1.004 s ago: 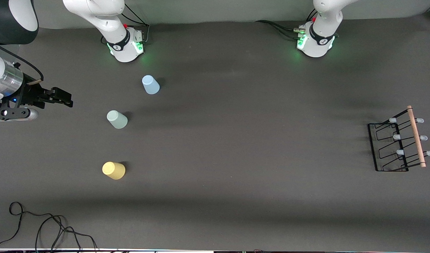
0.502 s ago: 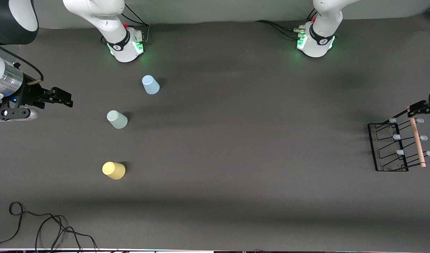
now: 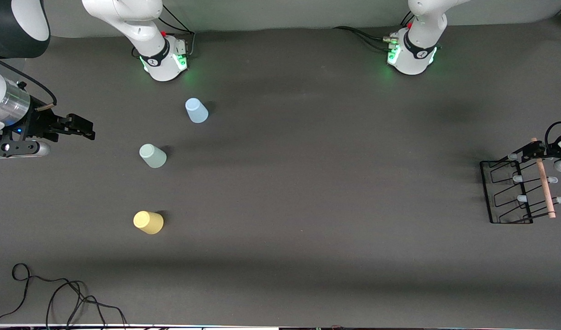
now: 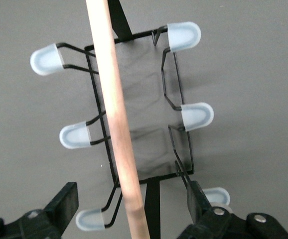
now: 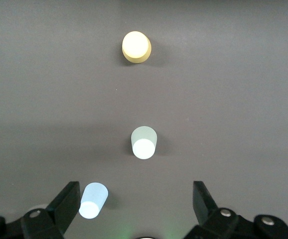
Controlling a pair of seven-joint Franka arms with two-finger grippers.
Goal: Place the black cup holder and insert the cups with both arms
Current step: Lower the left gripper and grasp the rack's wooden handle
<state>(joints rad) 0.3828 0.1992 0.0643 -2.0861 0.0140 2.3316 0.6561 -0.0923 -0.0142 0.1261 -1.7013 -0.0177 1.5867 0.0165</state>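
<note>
The right pincer (image 3: pixel 81 128) hangs over the right arm's end of the tabletop (image 3: pixel 307 192), with that arm waiting; its fingers (image 5: pixel 67 201) stand spread apart with nothing between them. A loose black cable (image 3: pixel 56 293) curls at the tabletop's edge nearest the front camera, nearer to that camera than the yellow cup.

The three cups stand upside down in a slanting row, well apart from one another. The green cup (image 3: pixel 153 156) is the middle one; the yellow cup (image 3: pixel 148 222) is nearer to the front camera than it, and the blue cup (image 3: pixel 196 110) is farther from that camera, close to another arm's green-lit base (image 3: pixel 166 59). Nothing stands between the cups and the rack.

The black rack (image 3: pixel 514 190) sits well apart from the green cup, at the left arm's end of the tabletop, upright on its base. The left pincer (image 3: pixel 543 150) is over the end of the rack's wooden rod (image 3: pixel 543 183) that lies farther from the front camera.

The left wrist view shows what the front view hides: the pincer's two fingers (image 4: pixel 64 201) are spread on either side of the rod (not touching it), and all six pale pegs (image 4: pixel 196 115) show. The right wrist view shows the cups' closed bottoms facing up.
</note>
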